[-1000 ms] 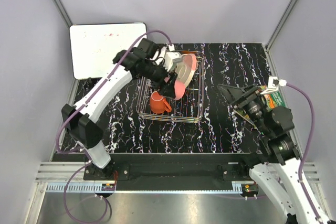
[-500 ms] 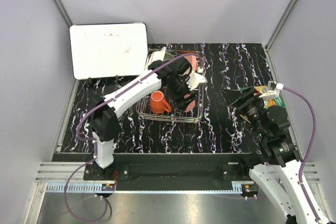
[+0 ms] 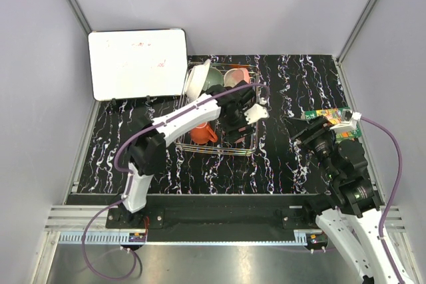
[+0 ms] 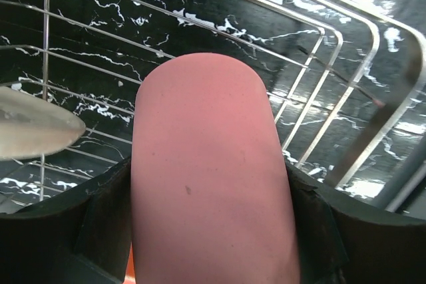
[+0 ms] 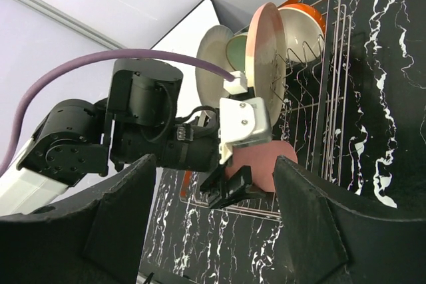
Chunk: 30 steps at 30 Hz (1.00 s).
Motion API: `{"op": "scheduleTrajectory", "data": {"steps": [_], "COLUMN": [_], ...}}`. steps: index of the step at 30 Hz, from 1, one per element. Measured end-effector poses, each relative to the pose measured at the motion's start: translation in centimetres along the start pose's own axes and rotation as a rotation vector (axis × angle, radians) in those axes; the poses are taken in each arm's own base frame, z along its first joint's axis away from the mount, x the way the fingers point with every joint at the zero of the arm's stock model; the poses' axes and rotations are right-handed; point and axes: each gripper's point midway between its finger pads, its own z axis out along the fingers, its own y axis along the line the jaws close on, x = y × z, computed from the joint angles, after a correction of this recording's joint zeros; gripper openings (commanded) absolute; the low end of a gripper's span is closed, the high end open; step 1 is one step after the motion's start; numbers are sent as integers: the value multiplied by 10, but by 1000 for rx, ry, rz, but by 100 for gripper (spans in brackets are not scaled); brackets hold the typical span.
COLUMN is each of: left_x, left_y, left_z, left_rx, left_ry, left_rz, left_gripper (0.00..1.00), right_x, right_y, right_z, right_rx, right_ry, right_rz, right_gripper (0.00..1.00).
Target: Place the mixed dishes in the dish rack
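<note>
The silver wire dish rack [image 3: 251, 139] holds a white plate [image 3: 195, 83], a mint green bowl [image 3: 213, 80], a large pink plate [image 5: 261, 44] and a cream bowl [image 3: 234, 76] on edge at its far end. An orange mug [image 3: 200, 131] sits at its near left. My left gripper [image 3: 241, 123] is shut on the small pink cup [image 4: 210, 164] and holds it low over the rack's near right part [image 4: 346, 78]. The cup also shows in the right wrist view [image 5: 269, 167]. My right gripper [image 5: 213, 231] is open and empty, right of the rack.
A white whiteboard [image 3: 136, 61] lies at the far left beside the rack. A green book [image 3: 336, 121] lies at the right, partly under my right arm. The table [image 3: 279, 164] is black marble.
One second ago my left gripper held the small pink cup over the rack. Now the gripper holds the pink cup lower, to the right. The right arm shifted slightly.
</note>
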Motion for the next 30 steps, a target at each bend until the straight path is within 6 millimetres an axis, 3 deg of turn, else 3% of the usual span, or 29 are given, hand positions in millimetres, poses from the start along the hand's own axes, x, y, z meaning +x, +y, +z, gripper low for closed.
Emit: {"op": "scheduleTrajectory", "data": {"steps": [16,29,30], "left_x": [6,7,7], "left_y": [-10,-1,-1], "left_z": [34,45,45], "left_rx": [-1,-60,-61], "left_ry": [73,69,69], "left_rz": [72,84,84], "left_gripper": [0,44,53], "right_x": [4,4,4], "right_y": [-10,-11,-11], "right_z": [-2,-3,-3], "right_rx": [31,36,36], "right_ry": [5,-2,-3], "right_rz": [1,19,20], "right_gripper": [79,80,80]}}
